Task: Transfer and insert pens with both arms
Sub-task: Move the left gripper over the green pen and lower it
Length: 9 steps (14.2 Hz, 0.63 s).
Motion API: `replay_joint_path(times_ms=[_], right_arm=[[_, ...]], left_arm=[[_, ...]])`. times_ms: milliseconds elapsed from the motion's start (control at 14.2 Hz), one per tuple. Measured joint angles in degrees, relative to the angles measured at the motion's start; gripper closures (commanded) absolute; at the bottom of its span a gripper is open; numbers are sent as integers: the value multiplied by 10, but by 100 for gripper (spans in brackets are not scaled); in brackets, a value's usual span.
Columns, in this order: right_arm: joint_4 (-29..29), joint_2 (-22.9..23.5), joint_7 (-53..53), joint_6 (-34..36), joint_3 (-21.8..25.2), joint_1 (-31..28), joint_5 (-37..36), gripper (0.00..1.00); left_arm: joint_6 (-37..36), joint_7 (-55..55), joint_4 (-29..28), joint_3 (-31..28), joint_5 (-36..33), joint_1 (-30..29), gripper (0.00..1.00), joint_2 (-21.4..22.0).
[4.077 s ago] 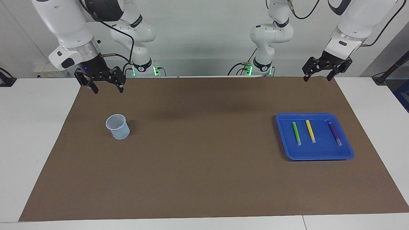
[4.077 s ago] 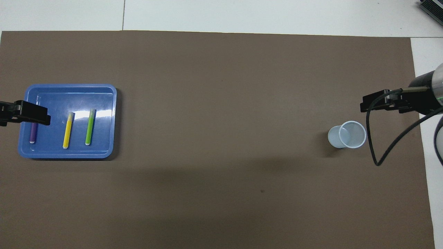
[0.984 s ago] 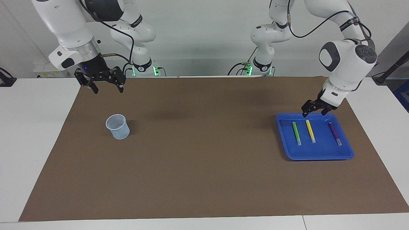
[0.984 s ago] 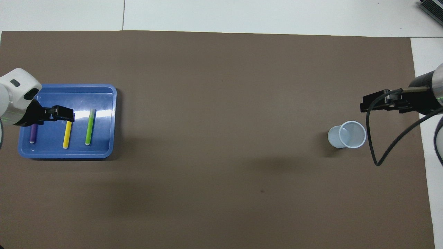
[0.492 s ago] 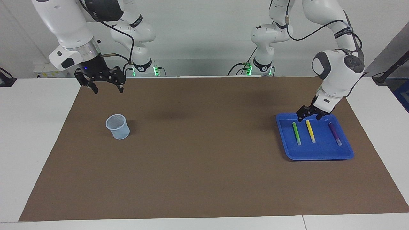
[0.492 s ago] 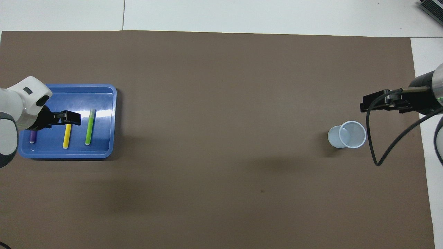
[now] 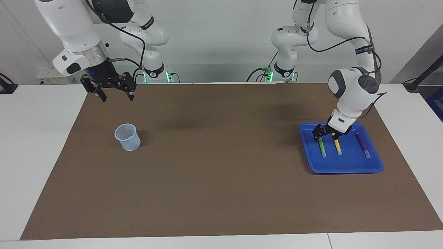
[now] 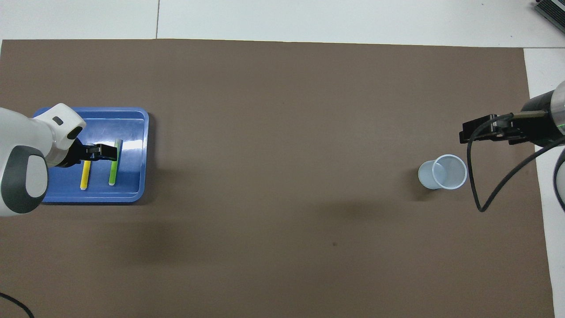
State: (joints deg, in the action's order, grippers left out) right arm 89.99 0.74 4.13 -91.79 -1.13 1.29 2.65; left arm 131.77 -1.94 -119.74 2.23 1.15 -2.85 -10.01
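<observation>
— Left gripper (image 7: 326, 137)?
— Jaws wide, still above the shallow blue plastic tray (image 7: 346, 164), over green (image 7: 322, 148) and yellow (image 7: 337, 147) pens.
— Right gripper (image 7: 112, 92)?
— I see it wide, waiting above the worktop near the pale plastic cup (image 7: 128, 137).

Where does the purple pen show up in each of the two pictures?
Facing view: the purple pen lies in the blue tray, at the tray's end away from the cup.
Overhead view: not visible; the left arm covers that end of the tray.
Shared landmark: the yellow pen lying beside it.
</observation>
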Motion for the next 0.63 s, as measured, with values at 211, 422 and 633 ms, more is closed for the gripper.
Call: replay_joint_path(times_ms=[211,422,633], right_arm=[[0,0,0,0,0,0,0,0],[0,0,0,0,0,0,0,0],[0,0,0,0,0,0,0,0]], left_arm=[[36,0,0,0,0,0,3,-26],[65,0,0,-1,0,0,8,-49],[75,0,1,-1,0,0,16,-57]])
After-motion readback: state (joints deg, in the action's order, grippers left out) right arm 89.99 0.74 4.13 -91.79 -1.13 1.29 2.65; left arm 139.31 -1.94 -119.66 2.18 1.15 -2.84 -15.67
